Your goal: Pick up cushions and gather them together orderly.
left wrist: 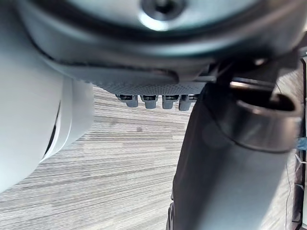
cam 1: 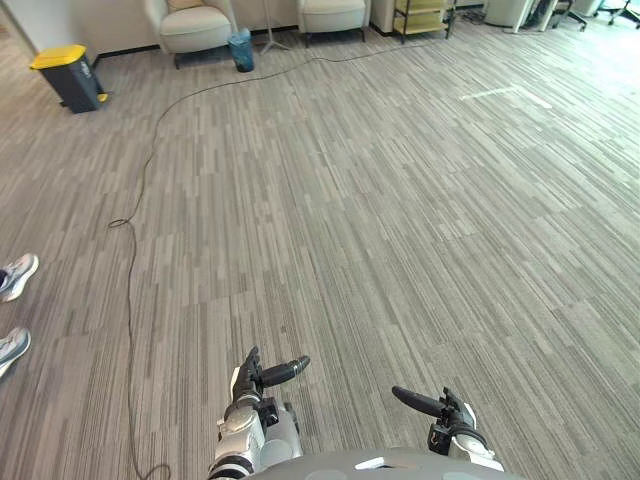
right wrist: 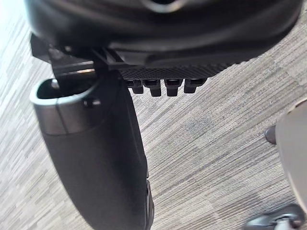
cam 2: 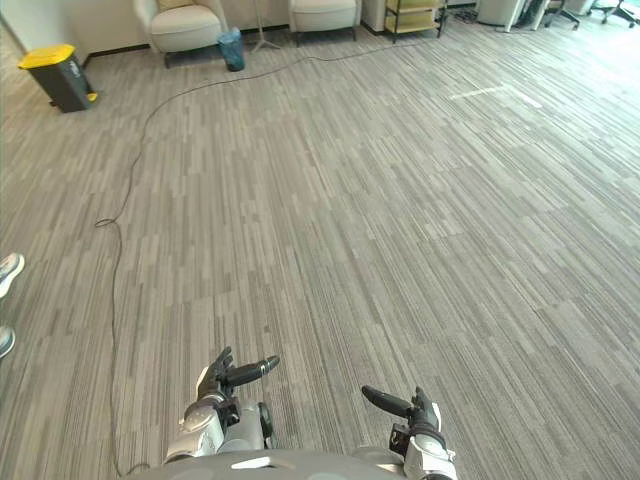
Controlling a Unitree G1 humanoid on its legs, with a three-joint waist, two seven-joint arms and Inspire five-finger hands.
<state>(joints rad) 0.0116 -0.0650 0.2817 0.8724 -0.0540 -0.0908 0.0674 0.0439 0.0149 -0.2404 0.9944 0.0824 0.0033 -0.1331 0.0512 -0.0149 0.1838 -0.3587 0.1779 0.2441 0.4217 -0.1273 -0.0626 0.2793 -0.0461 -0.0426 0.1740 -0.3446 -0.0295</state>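
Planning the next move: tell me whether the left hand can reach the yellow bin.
Probably not. The left hand hangs at the near edge; the yellow bin stands far across the floor. The way looks free, but walking over seems needed.

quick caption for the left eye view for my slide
Open, empty left robot hand and right robot hand over grey carpet, with an armchair and a yellow-lidded bin far beyond.

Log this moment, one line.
left hand: open, empty | right hand: open, empty | both low over carpet | far end: armchairs, yellow-lidded bin
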